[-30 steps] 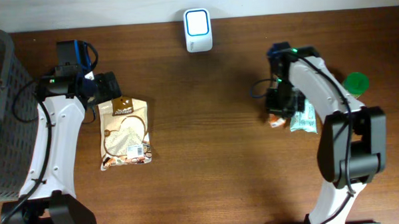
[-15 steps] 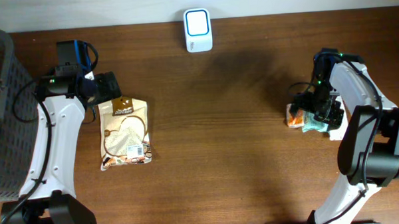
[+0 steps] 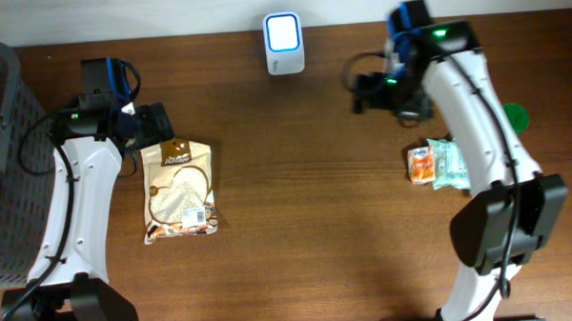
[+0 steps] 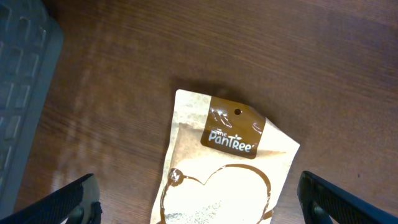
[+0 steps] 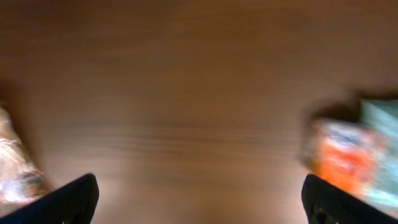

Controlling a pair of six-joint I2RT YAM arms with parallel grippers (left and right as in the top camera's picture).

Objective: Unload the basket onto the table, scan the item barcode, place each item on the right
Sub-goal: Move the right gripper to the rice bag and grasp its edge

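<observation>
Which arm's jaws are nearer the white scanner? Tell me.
Right. In the overhead view the right arm holds its jaws below-right of the white scanner; the left arm holds its jaws farther off, below-left, by the brown pouch.

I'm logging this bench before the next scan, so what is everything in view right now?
scanner: one, white with a lit face, far edge, centre
snack bag: one, tan and brown, flat on the left
orange packet: one, orange, right side
pale green packet: one, pale green, beside the orange packet
green disc: one, green, right side, partly behind the arm
basket: one, grey, left edge
table: one, brown wood
left gripper: one, black, open, by the snack bag's top end
right gripper: one, black, open, empty, right of the scanner
</observation>
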